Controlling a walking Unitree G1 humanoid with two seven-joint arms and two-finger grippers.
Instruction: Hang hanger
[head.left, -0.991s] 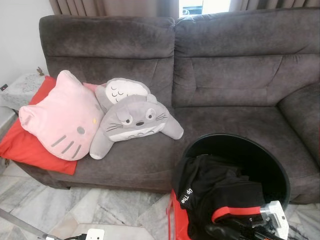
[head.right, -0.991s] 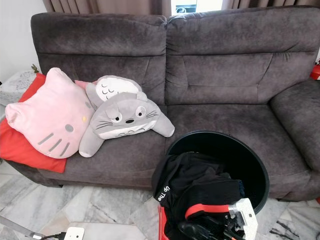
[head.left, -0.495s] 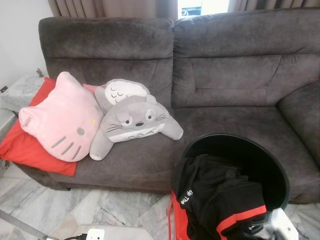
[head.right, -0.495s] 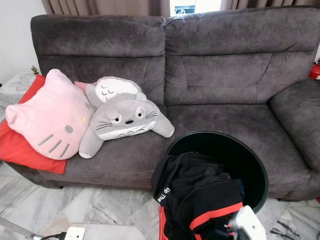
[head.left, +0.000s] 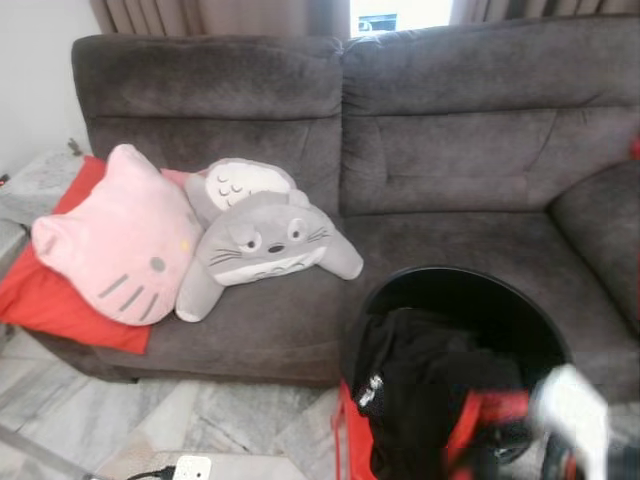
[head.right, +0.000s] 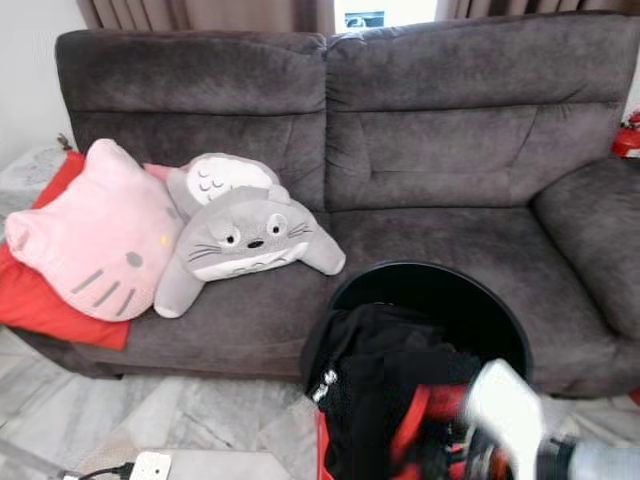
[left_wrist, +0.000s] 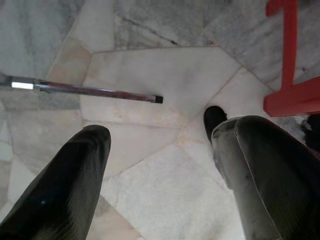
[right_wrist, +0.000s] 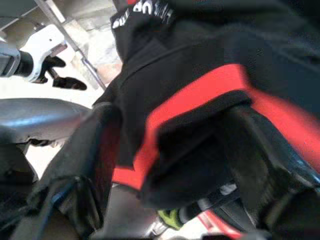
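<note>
A black garment with red stripes (head.left: 420, 370) spills over the front of a round black basket (head.left: 460, 275) on the floor before the sofa. My right arm (head.left: 572, 412) shows as a white blur low on the right, beside the basket. In the right wrist view my right gripper (right_wrist: 175, 150) has a fold of the black garment (right_wrist: 200, 100) between its fingers. My left gripper (left_wrist: 160, 135) hangs open over the marble floor, holding nothing. No hanger can be made out.
A dark grey sofa (head.left: 450, 150) fills the back, with a pink cat cushion (head.left: 115, 240), a grey plush (head.left: 265, 245) and a red cushion (head.left: 40, 300) on its left seat. A red frame (head.left: 345, 440) and a metal rod (left_wrist: 85, 90) are on the floor.
My right arm stayed at about the same height by the basket's front and turned, now blurred. The garment's red stripe has shifted with it. The camera tilted slightly.
</note>
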